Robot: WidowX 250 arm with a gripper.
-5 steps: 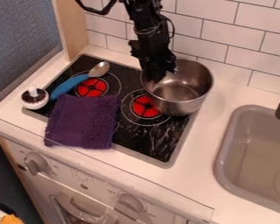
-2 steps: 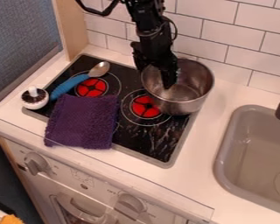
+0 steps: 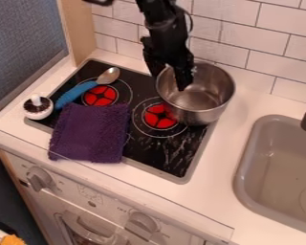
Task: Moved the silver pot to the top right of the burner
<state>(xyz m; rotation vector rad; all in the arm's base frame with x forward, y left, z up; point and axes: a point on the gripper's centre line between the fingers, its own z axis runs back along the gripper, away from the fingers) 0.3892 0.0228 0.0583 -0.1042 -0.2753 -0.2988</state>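
The black gripper [image 3: 168,77] hangs over the left back rim of the silver pot [image 3: 206,112]. It stands open, one finger inside the pot and the other outside by the rim. Upright at the back right of the black stovetop, the pot partly covers the upper right side of a red-centred burner [image 3: 158,117]. Part of the pot's back left rim is hidden behind the gripper.
A purple cloth [image 3: 90,134] lies on the stove's front left. Behind it are a blue-handled spoon [image 3: 79,92] and a small white-and-dark object [image 3: 38,107]. The grey sink [image 3: 280,167] is at right; a tiled wall [image 3: 245,45] stands behind.
The gripper's fingers have spread apart, and the gripper has risen a little since the middle frame. The pot has shifted very slightly to the right.
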